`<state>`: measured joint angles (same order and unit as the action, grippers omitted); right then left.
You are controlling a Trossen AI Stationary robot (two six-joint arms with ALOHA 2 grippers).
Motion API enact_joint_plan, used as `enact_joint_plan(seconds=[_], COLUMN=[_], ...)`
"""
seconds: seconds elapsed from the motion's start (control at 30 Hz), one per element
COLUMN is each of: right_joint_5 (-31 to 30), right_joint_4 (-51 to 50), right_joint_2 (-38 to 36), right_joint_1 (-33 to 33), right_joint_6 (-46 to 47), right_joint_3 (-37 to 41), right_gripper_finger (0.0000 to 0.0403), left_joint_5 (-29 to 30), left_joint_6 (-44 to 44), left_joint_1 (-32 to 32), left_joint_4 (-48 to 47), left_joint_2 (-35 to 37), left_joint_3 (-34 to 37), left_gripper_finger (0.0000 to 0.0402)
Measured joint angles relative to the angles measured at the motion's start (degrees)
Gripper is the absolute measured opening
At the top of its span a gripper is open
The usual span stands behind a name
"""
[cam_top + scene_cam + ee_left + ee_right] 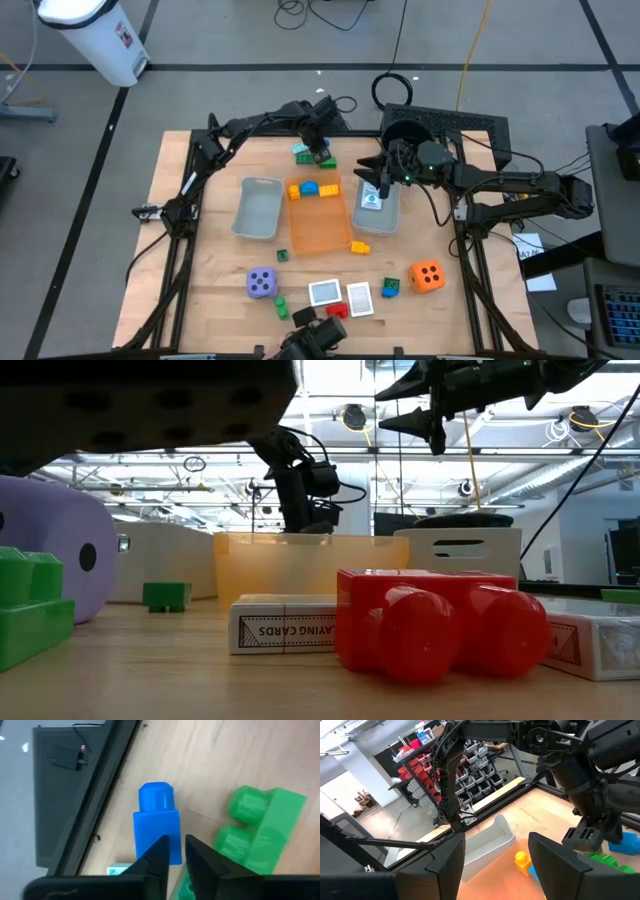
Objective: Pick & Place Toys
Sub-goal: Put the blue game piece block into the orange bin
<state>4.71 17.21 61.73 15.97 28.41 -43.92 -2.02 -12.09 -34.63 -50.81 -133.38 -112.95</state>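
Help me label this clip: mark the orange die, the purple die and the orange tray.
orange die (428,276), high view, middle of its top face.
purple die (261,283), high view, middle of its top face.
orange tray (318,228), high view, bare floor below the bricks.

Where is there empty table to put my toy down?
Bare wood lies between the left grey tray and the table's left edge, and in front of the orange tray before the purple die. It is crowded at the front by the cards and orange die, and at the back around the left gripper.
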Motion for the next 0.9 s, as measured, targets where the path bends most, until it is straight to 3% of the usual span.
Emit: enact_joint_plan(seconds=[0.13, 0.37, 0.5, 0.63, 0.9], right_joint_5=[0.0, -0.11, -0.13, -0.13, -0.15], right_joint_4=[0.02, 0.0, 0.02, -0.04, -0.9], right_joint_2=[0.0, 0.0, 0.0, 0.0, -0.02], right_joint_1=[0.0, 0.0, 0.04, 0.04, 0.04], right_joint_6=[-0.05, -0.7, -0.73, -0.73, -0.62], right_joint_3=[0.0, 0.0, 0.0, 0.0, 0.0], right_gripper_finger=[0.021, 0.021, 0.021, 0.021, 0.021], left_joint_5=[-1.66, 2.41, 2.27, 2.1, 3.61], left_joint_6=[-0.72, 0.61, 0.21, 0.27, 1.63], left_joint_1=[-0.03, 0.0, -0.31, -0.56, -1.5], left_joint_4=[-0.51, -0.45, -0.48, -0.22, 1.07], left_joint_2=[0.15, 0.22, 0.24, -0.32, -1.68], left_joint_3=[-0.93, -3.95, -4.17, -4.17, -4.26], left_gripper_finger=[0.013, 0.024, 0.0282, 0.0299, 0.029])
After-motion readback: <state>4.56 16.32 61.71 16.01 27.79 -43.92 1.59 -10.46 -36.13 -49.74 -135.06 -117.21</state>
